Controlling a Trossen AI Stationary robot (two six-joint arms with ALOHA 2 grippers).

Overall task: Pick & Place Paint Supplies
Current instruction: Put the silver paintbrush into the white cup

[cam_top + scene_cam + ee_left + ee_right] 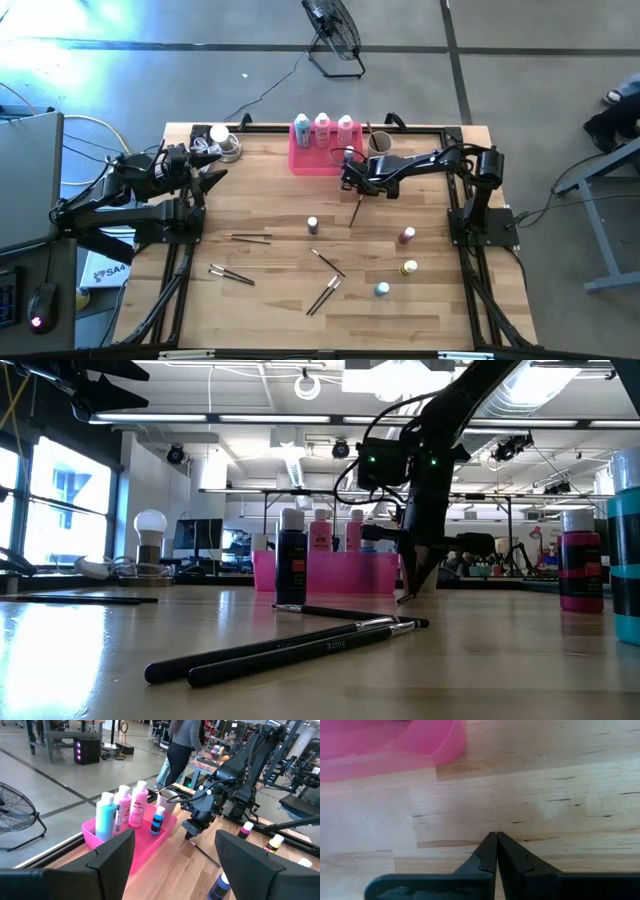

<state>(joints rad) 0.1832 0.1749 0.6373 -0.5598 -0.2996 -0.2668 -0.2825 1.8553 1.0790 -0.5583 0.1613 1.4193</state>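
Paintbrush (pixel 355 212) lies on the table (pixel 270 310) just in front of the pink tray (pixel 300 160), directly below the right gripper (pixel 349 180), whose fingers are closed on its end. A sound pick would, by judgement, need the jaws kept shut on the thin brush. Three tall bottles (pixel 322 127) and a small blue bottle (pixel 158 820) stand in the tray; the cup (pixel 379 142) beside it crowds the approach. The left gripper (pixel 210 175) waits wide open, well apart from the tray.

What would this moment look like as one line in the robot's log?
right end effector: shut, holding brush, beside pink tray | brush: end in its fingers | left end effector: open, waiting at table's left edge
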